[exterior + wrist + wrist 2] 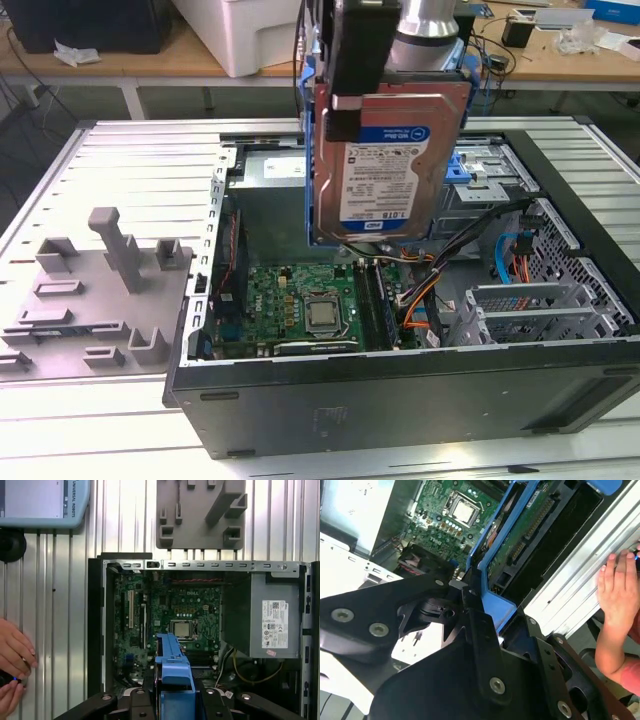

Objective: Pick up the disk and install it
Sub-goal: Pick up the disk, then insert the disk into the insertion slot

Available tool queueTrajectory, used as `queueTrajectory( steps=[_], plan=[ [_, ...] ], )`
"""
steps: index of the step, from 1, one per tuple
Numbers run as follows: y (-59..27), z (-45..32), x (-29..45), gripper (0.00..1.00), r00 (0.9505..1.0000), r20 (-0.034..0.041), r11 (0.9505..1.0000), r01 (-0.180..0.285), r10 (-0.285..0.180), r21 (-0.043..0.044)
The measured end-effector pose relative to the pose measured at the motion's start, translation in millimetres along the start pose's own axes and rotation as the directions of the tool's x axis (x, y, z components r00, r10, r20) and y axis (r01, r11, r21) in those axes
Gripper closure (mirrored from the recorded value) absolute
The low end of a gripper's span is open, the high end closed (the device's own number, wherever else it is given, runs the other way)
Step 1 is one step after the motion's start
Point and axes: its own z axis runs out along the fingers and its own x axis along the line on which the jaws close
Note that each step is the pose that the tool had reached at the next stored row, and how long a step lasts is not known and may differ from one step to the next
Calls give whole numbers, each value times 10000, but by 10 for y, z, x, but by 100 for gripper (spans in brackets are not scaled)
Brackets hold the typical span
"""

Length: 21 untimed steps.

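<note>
The arm (pixel 425 20) points straight down over the open computer case (pixel 400 400). Its end effector (pixel 175 687) is clamped on the disk (pixel 385 160), which hangs upright, seemingly clear of the motherboard (pixel 290 300).

Silver hard disk (pixel 392 150) with blue-and-white label (pixel 380 188), framed in a blue carrier rail (pixel 174 667), hanging nearly upright, label facing the exterior view, aloft above the open computer case (pixel 400 405).

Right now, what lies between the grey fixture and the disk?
In the first wrist view: the case wall and motherboard, between fixture and disk.
</note>
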Motion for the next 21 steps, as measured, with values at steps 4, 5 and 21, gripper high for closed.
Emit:
queueTrajectory(
  steps=[4, 5, 21],
  plan=[
    [-5, 0, 3, 63, 10000, 0, 10000, 0, 0, 0],
    [-5, 0, 3, 63, 10000, 0, 10000, 0, 0, 0],
    [-146, -1, 7, 63, 10000, 0, 10000, 0, 0, 0]
  ],
)
